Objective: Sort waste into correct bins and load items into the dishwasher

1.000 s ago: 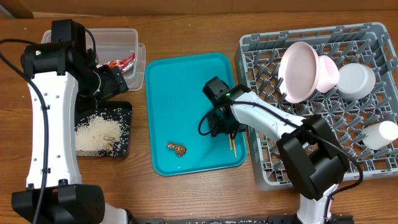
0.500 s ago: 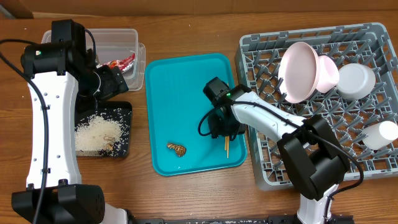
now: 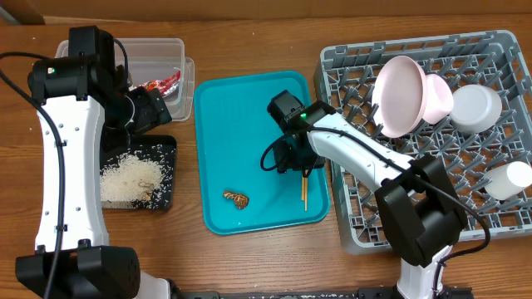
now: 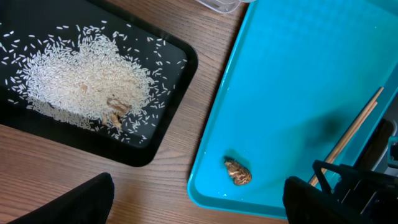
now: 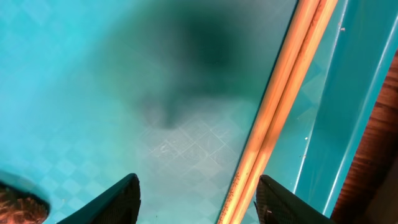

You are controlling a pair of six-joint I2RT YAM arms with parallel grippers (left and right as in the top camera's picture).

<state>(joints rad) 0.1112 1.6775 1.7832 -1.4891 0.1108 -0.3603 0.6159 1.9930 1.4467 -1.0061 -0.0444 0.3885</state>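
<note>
The chopsticks point(image 3: 304, 189) lie together, side by side, on the tray point(image 3: 241, 108), close to its right rim and running roughly along it, with the rack point(image 3: 490, 220) just beyond that rim. You are on the step of picking them up for the rack, and the grasp is not made. Your right gripper point(image 5: 198, 186) sits low over the tray with its jaws partly spread. In the wrist view the pair passes between the fingers point(image 5: 118, 199), much nearer the right one, and nothing is clamped. Whether that right finger already touches the wood, you cannot tell. The next move calls for centring on the pair, closing on both sticks at once so neither rolls free, then lifting clear of the rim before swinging over to the rack. They are thin and lie flat, so a pinch that catches only one stick looks like the main risk. The scrap point(image 3: 236, 198) is also on the tray, well to the left of the chopsticks, and it has yet to go into a bin. Your left gripper point(image 4: 199, 196) hangs wide open and empty above the gap between the black tray point(image 3: 170, 145), which holds the rice point(image 3: 129, 176), and the teal one.
</note>
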